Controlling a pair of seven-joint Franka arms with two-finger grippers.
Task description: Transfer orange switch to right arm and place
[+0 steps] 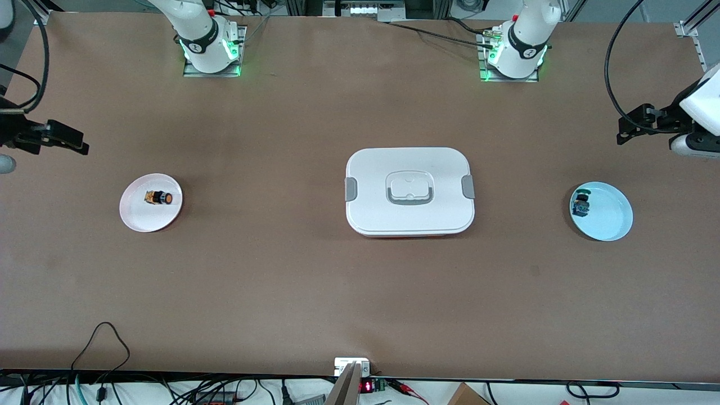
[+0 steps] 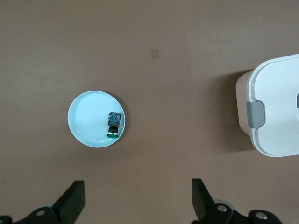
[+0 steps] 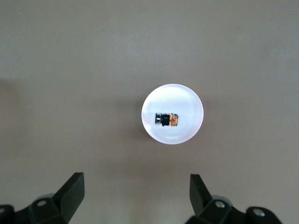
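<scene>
The orange switch lies on its side on a pale pink plate toward the right arm's end of the table. It also shows in the right wrist view, on the plate. My right gripper hangs open and empty, high over bare table at that end, apart from the plate; its jaws stand wide. My left gripper hangs open and empty, high over bare table at the left arm's end, its jaws wide too.
A green-capped, blue-bodied switch lies on a light blue plate toward the left arm's end, also in the left wrist view. A white lidded box with grey clasps stands at the table's middle.
</scene>
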